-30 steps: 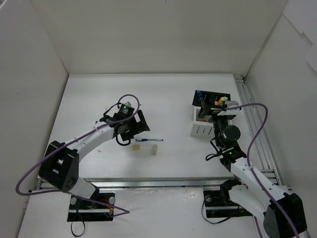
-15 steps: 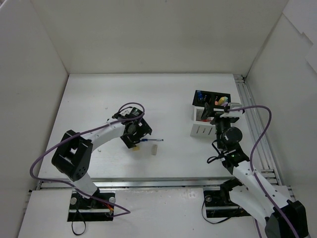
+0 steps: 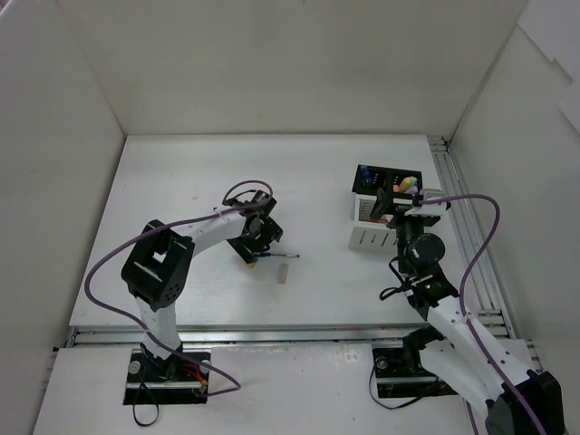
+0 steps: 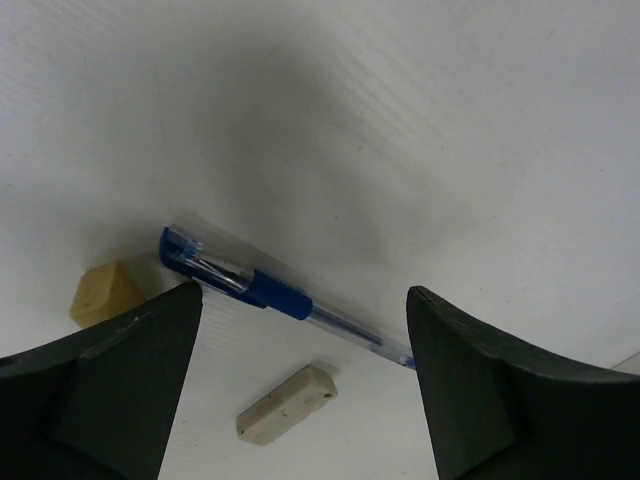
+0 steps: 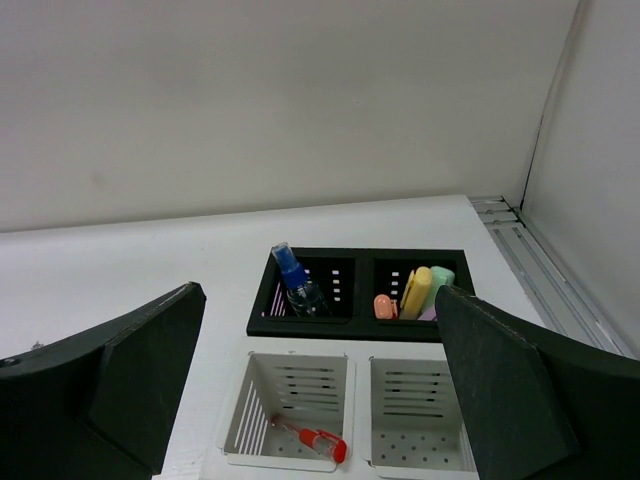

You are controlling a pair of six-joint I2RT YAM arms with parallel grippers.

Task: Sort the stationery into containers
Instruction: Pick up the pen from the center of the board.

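The clear blue-capped pen lies flat on the bench at the centre of the left wrist view, slanting down to the right. It looks light, stiff and slick, and apt to roll, so the blue sleeve mid-barrel seems the surest hold. The left end effector straddles it, fingers apart and not touching. A beige eraser sits near its cap. The right end effector hangs wide and empty above the containers.

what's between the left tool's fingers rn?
Left wrist view: a blue-capped pen and a pale eraser lie in the open gap of the left tool; nothing gripped.
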